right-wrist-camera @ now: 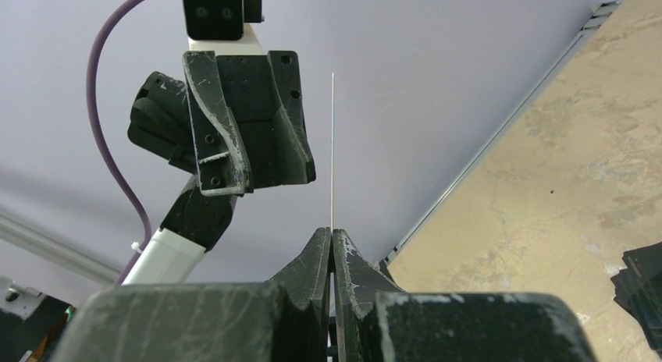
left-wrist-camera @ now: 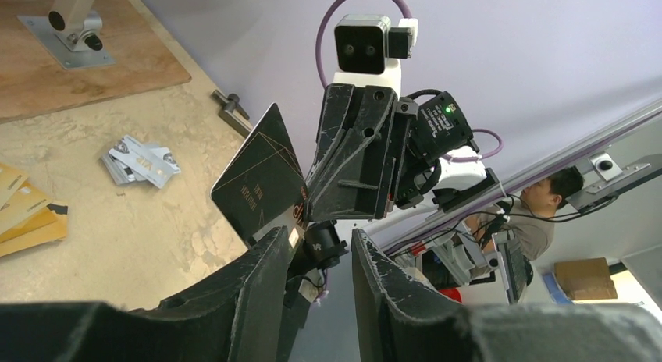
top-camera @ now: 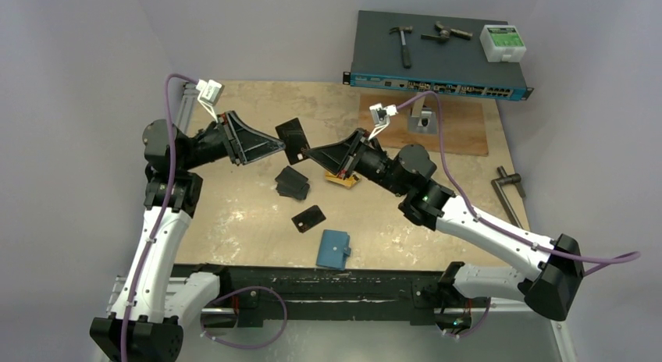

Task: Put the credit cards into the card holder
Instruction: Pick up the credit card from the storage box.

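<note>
Clamping a black credit card (left-wrist-camera: 258, 175) by one edge, the right gripper (right-wrist-camera: 332, 234) has its jaws pressed together on it and holds it upright in the air above the middle of the desk (top-camera: 234, 214). The left gripper (left-wrist-camera: 320, 237) faces it from the other side, jaws apart with a clear gap between them. From the right wrist it sits just beside the card's flat face, and I cannot tell whether either finger touches the card.

Below the right gripper lie the orange-gold cards (top-camera: 342, 179), partly covered from above by that wrist. The silver-white cards (left-wrist-camera: 140, 161) lie fanned beyond them toward the desk's right edge, hidden from above by the right arm. Just beneath the raised card, toward the near edge, sits the black stack (top-camera: 293, 182), loosely piled. A single black card (top-camera: 308, 218) lies flat nearer still. The card holder (top-camera: 334, 249), teal and folded shut, lies close to the near edge about midway along it. The stack and the single card lie between it and the raised card.

A wooden board (top-camera: 460, 132) with a metal bracket (top-camera: 421, 120) lies toward the far right corner. A network switch (top-camera: 437, 62) behind it carries a hammer (top-camera: 404, 44) and a white box (top-camera: 502, 42). A bent metal bar (top-camera: 509, 192) lies at the right edge.
</note>
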